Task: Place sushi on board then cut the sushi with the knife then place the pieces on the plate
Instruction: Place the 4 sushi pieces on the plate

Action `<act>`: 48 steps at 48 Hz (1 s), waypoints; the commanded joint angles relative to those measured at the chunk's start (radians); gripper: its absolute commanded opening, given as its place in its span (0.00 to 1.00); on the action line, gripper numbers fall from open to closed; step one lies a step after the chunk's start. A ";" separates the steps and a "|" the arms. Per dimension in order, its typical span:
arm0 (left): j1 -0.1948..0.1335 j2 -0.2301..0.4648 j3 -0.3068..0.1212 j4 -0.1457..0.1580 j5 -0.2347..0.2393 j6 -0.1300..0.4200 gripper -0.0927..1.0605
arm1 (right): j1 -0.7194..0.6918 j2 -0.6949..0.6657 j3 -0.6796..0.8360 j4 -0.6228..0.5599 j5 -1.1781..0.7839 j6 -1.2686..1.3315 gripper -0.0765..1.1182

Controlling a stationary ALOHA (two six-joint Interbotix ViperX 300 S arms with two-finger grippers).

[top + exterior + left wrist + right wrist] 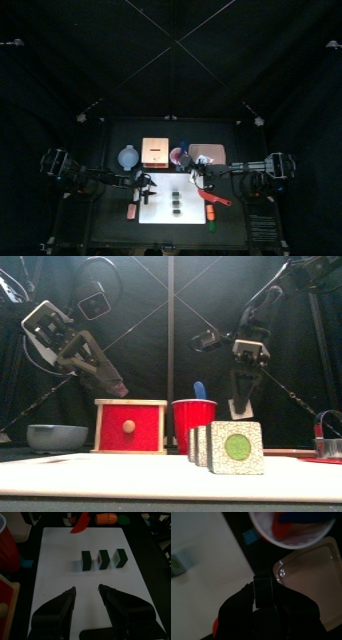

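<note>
On the white cutting board (60, 547) we find the sushi roll (103, 558) standing as three separate dark green blocks in a row near the board's middle, with small gaps between them. In the front view the blocks overlap, so we see fully only the nearest one's pale face with its green centre. The red cup (194, 416) is partly hidden behind them there, and the blue knife (199, 389) rises from it. The wooden box (131, 426) and the blue-grey bowl (56, 437) stand to the cup's left. At that view's right edge, what looks like the metal cutter (329, 422) is cut off. The right wrist view shows only part of the pink tray (311, 562).

The left wrist view shows most clearly the red knife (81, 523) lying tilted across the board's right edge, with a toy food (105, 518) in orange and green just beyond it on the table. It also shows the left gripper (87, 594) with jaws apart, holding nothing, above a bare part of the board. The right gripper (262, 594) appears with jaws closed on a dark block, above the dark table strip between board and tray.

Bare board lies on all sides of the blocks. The tray sits behind the board, beside the cup.
</note>
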 commanded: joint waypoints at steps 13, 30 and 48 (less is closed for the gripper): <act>-0.002 -0.005 -0.011 0.002 -0.009 0.000 0.78 | -0.173 -0.043 0.086 0.035 -0.173 0.003 0.56; -0.002 -0.005 -0.011 0.002 -0.008 0.000 0.78 | -0.314 -0.038 0.184 0.130 -0.367 0.000 0.63; -0.002 -0.005 -0.011 0.000 -0.009 0.000 0.78 | -0.337 -0.057 0.198 0.132 -0.376 0.000 0.78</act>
